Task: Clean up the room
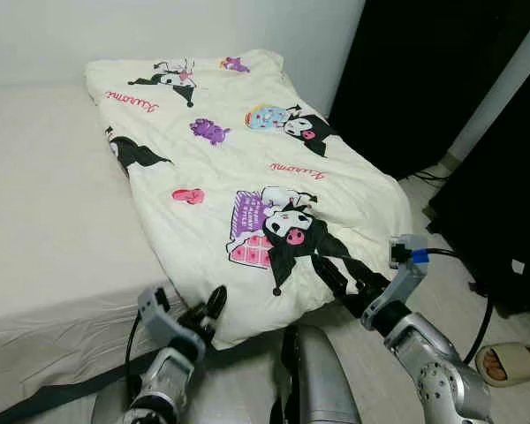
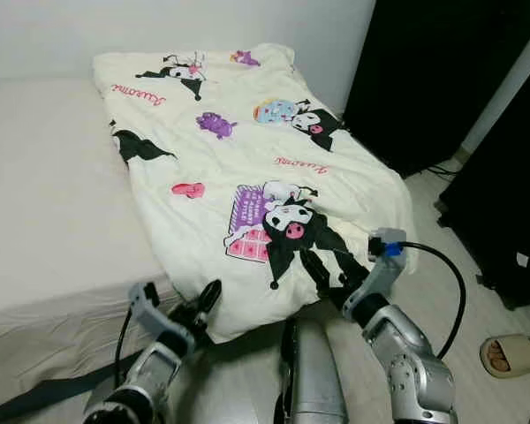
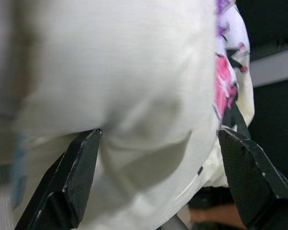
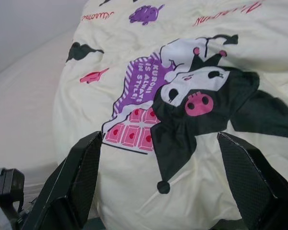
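I stand at the foot of a bed [image 1: 44, 221] covered in a plain pale sheet, and the cream blanket [image 1: 238, 159] with cartoon prints lies spread along its right half, running from the wall at twelve o'clock down to the near edge, where its corner hangs over the mattress toward me. A black-and-white cartoon figure with a pink nose [image 1: 293, 231] sits on the blanket near its lower end, beside a purple and pink printed panel [image 1: 249, 231].

My left gripper [image 1: 208, 311] is at about seven o'clock, right at the overhanging hem of the blanket. In my left wrist view its two black fingers [image 3: 74, 175] stand wide apart, with a bulge of cream fabric swelling between them; the fabric is not pinched.

My right gripper [image 1: 352, 284] is at about five o'clock, reaching onto the lower right edge of the blanket, close to the black printed legs of the cartoon figure. In my right wrist view its fingers [image 4: 79, 177] are also spread wide, framing the figure's printed face, and they hold nothing.

To the right of the bed, at three o'clock, stands dark furniture [image 1: 503, 177] on a light floor [image 1: 455, 291]. A beige slipper [image 1: 512, 362] lies on that floor at four o'clock, near my right arm.
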Controlling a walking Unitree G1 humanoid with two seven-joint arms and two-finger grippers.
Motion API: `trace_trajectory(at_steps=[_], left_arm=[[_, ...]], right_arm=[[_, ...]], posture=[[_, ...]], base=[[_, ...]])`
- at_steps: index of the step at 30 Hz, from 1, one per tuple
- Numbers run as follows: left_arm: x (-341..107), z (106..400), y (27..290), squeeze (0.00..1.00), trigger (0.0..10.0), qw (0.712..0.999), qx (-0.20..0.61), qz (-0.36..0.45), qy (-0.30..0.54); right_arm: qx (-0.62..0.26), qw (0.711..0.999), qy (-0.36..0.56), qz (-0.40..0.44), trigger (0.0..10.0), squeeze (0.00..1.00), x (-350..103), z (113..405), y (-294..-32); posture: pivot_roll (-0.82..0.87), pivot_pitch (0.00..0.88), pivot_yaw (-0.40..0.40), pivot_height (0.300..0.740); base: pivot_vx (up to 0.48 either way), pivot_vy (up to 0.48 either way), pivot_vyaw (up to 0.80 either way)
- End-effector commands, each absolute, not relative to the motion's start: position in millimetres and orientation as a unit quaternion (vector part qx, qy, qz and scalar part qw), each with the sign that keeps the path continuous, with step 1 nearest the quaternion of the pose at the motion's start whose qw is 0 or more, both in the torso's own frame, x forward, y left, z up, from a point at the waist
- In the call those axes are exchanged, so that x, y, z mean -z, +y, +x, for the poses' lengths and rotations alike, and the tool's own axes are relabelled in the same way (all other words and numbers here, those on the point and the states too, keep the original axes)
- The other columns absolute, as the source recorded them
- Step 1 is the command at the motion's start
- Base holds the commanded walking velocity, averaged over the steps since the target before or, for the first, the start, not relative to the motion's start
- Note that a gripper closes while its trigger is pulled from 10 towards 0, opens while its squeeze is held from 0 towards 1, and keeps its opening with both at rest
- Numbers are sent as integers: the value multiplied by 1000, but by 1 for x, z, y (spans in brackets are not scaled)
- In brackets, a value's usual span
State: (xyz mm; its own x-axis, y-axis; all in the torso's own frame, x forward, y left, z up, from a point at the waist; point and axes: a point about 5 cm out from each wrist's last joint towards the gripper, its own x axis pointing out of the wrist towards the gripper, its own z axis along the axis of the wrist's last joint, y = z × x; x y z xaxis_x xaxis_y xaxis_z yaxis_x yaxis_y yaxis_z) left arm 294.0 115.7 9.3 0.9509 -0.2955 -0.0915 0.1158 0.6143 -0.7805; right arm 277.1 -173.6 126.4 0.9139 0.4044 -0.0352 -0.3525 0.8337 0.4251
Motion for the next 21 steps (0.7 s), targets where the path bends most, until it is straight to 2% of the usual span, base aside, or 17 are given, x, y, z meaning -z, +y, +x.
trace_trajectory(at_steps=[1, 4, 5, 12, 15, 16, 18, 19, 21], left_arm=[[-6, 290, 107, 0, 10000, 897, 121, -407, 123], [-6, 290, 107, 0, 10000, 897, 121, -407, 123], [-10, 295, 111, 0, 10000, 919, 121, -354, 121], [-23, 306, 139, 0, 10000, 943, 132, -292, 92], [-26, 307, 161, 0, 10000, 960, 140, -224, 92], [-26, 307, 161, 0, 10000, 960, 140, -224, 92], [-27, 306, 173, 0, 10000, 972, 143, -157, 103], [-26, 306, 178, 0, 10000, 978, 132, -119, 113], [-24, 305, 184, 0, 10000, 982, 110, -94, 122]], right_arm=[[-198, 957, 62, 205, 10000, 0, -130, 276, -175], [-198, 957, 62, 205, 10000, 0, -130, 276, -175], [-199, 956, 62, 205, 10000, 0, -130, 273, -174], [-205, 953, 70, 212, 10000, 0, -126, 267, -167], [-205, 951, 77, 217, 10000, 0, -123, 263, -164], [-205, 951, 77, 217, 10000, 0, -123, 263, -164], [-205, 950, 83, 219, 10000, 0, -120, 259, -163], [-204, 950, 85, 220, 10000, 0, -119, 258, -163], [-204, 950, 87, 221, 10000, 0, -118, 256, -163]], posture=[[-268, 217, -93, 387], [-268, 217, -93, 387], [-261, 234, -93, 387], [-251, 252, -90, 387], [-245, 265, -86, 387], [-245, 265, -86, 387], [-243, 268, -86, 387], [-242, 271, -84, 387], [-242, 273, -83, 387]], base=[[0, 0, 0], [0, 0, 0], [0, 0, 0], [0, 0, 0], [0, 0, 0], [0, 0, 0], [0, 0, 0], [0, 0, 0], [0, 0, 0]])
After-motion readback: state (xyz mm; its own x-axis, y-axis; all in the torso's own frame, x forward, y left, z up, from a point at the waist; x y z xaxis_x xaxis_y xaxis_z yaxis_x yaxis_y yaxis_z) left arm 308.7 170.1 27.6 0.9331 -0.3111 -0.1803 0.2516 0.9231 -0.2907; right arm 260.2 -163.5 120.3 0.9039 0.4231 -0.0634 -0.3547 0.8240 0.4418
